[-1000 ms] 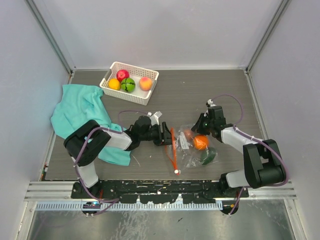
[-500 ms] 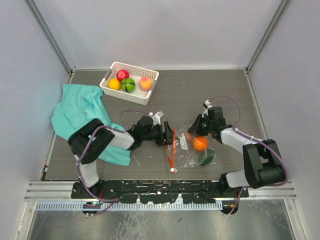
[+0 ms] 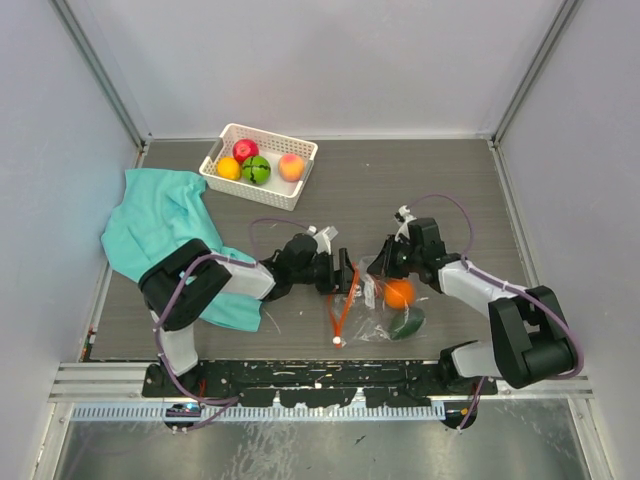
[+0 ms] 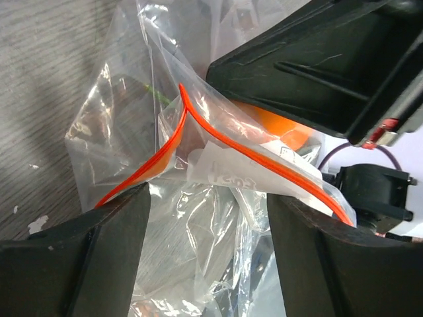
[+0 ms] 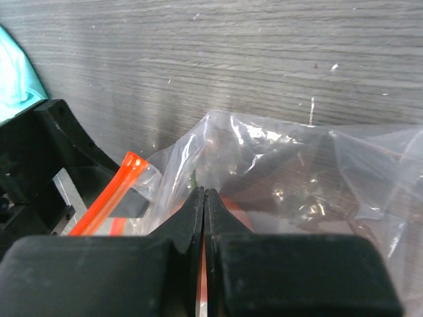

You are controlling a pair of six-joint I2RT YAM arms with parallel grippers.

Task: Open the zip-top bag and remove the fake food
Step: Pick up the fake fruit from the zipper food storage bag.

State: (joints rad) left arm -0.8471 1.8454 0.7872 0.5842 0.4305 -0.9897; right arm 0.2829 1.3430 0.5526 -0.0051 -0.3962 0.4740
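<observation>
The zip-top bag [image 3: 372, 305] lies clear and crinkled on the table, its orange-red zipper strip [image 3: 341, 305] parted into a V [image 4: 198, 142]. Inside it I see fake food: an orange fruit [image 3: 399, 293] and a dark green one [image 3: 406, 325]. My left gripper [image 3: 350, 276] is open at the bag's mouth, its fingers [image 4: 79, 257] wide apart with only loose plastic between them [image 4: 208, 257]. My right gripper [image 3: 384, 263] is shut, pinching the bag's upper lip [image 5: 203, 195] just above the orange fruit [image 5: 231, 203].
A white slotted basket [image 3: 255, 192] at the back left holds red, orange, green and peach fruits. A teal cloth [image 3: 160, 225] lies bunched at the left, partly under my left arm. Grey walls close in both sides and the back.
My left gripper has opened wider and pushed right into the bag's mouth. My right gripper has drawn the bag's lip left, and the fruits have slid left with the bag.
</observation>
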